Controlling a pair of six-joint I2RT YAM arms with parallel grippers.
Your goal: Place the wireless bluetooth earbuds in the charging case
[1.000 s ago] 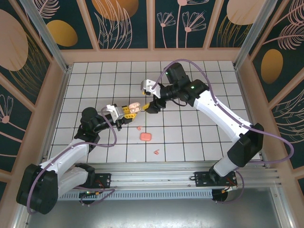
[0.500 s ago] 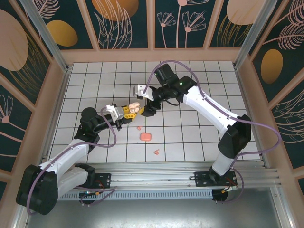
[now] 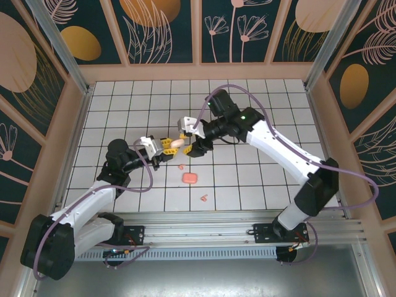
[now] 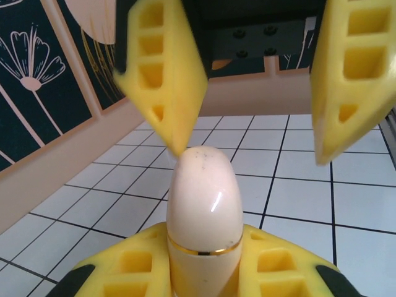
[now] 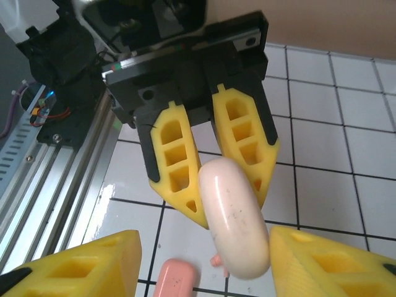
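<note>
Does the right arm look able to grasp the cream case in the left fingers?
Probably yes: the right fingers stand open either side of the free end of the cream case, nothing between; the left fingers hold the other end.

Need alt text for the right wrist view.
The left gripper pinches a glossy cream-white oval plastic case; the right gripper straddles it, jaws apart. A salmon-pink rounded case lies on the white tiles below.

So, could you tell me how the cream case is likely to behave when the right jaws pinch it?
The cream case looks glossy and rounded, so it may slip under a pinch. It seems rigid: clamped at its base by the left gripper, it juts out without sagging. Its tapered tip could squirt sideways if pinched off-centre.
</note>
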